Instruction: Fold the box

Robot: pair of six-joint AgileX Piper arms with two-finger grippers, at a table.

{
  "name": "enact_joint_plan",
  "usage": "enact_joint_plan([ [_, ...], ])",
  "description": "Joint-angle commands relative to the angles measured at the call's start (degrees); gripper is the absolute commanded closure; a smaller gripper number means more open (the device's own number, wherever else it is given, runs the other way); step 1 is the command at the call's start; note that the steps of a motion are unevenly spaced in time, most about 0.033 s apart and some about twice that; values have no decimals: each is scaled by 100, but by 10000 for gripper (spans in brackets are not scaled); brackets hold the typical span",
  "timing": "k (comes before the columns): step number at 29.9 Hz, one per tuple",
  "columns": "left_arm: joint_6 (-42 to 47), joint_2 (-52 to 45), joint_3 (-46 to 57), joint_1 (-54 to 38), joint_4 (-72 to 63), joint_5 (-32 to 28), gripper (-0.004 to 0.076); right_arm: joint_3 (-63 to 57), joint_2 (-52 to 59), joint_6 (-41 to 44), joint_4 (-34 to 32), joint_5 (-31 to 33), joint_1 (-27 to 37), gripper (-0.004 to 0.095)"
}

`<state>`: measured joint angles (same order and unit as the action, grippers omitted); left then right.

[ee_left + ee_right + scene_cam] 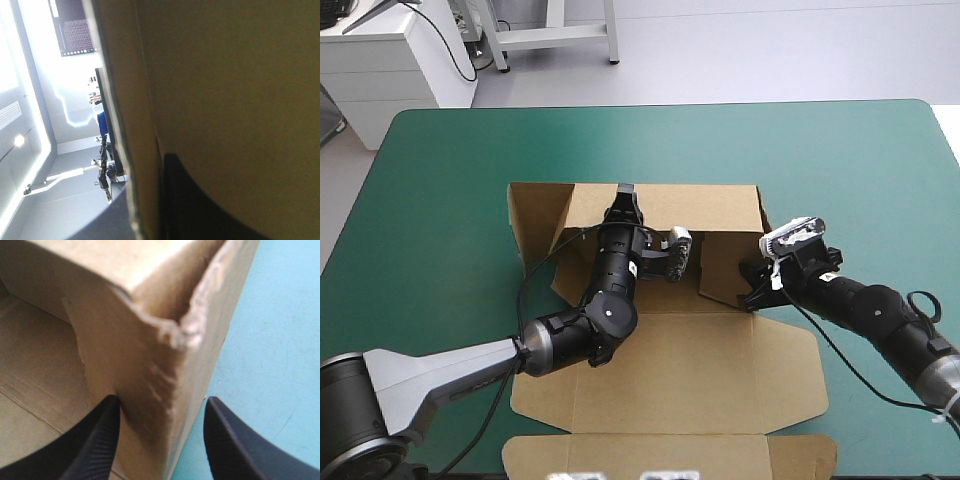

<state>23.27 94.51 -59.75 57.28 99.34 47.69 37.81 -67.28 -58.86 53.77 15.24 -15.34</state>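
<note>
— What's the left claw [623,192] doing?
— Pinched together on the box's [700,360] far wall (one black finger [210,210] showing).
— And the right claw [163,398]?
— Spread apart, straddling the right wall's corner, mid-surface [440,180].

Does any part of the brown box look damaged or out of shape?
Yes: the box has a frayed, crumpled top corner on its right wall, between the fingers of the open right gripper. The board's edge looks torn and crushed there.
</note>
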Motion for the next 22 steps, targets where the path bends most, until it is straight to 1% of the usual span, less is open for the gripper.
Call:
enact_joint_plan([
  [1,-13,-180,-135,-10,240,69,708,156,143,-64,151,-474,-236,438],
  [4,-13,-180,-135,-10,240,20,708,142,131,-16,151,-966,-565,438],
  [6,-13,-180,-135,-10,240,11,708,142,92,103,178,-1237,-653,444],
  [8,-13,-180,-135,-10,240,11,708,142,20,170,303,-1388,-658,497],
  [10,-13,-180,-135,-10,240,24,708,142,-58,159,330,-1401,-658,605],
  [14,-13,-180,-135,-10,302,24,708,142,-216,1,319,-1412,-658,917],
  [22,12,-168,-135,-10,312,32,709,174,-280,-10,303,-1487,-658,923],
])
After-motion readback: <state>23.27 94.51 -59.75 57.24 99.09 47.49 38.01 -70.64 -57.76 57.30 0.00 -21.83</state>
